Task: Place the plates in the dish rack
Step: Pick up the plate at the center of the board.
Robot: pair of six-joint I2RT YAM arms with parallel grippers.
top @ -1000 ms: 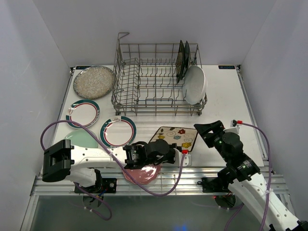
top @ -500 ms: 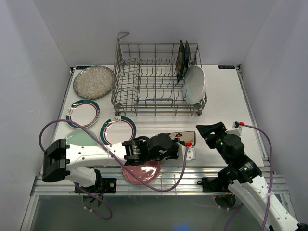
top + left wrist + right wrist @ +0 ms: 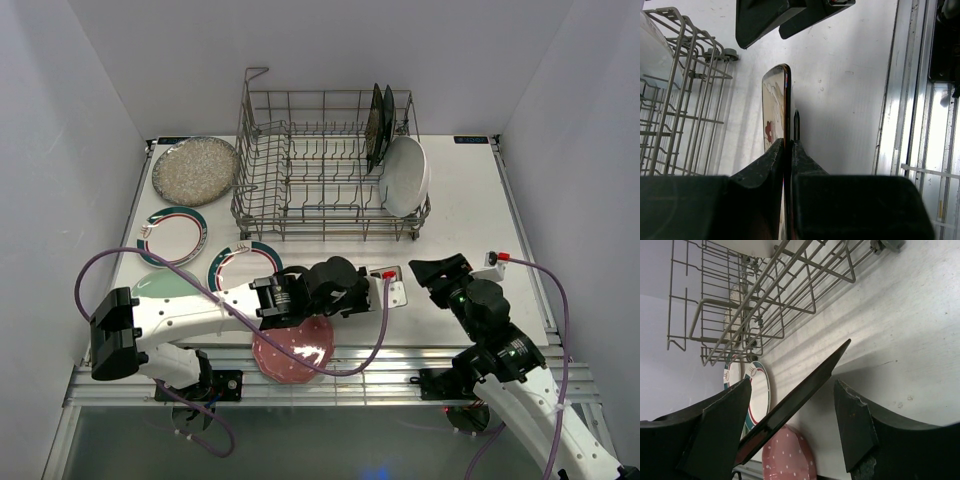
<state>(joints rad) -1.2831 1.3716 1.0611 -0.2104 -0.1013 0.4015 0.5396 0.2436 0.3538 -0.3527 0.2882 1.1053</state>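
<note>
The cream floral square plate (image 3: 774, 112) stands on edge, lifted just off the surface (image 3: 460, 200), in front of the dish rack (image 3: 320, 232) near its right front corner. The pink plate (image 3: 292, 350) lies flat at the near edge, and a teal-rimmed plate (image 3: 245, 268) lies to the left. A white oval plate (image 3: 405, 175) and dark plates (image 3: 377, 125) fill the rack's right end. The left fingers (image 3: 760, 170) are clamped on one edge of the square plate, one on each face. The right fingers (image 3: 720, 425) stand apart, just short of the plate's far edge, with gaps at both tips. The rack's left and middle rows stand open.
</note>
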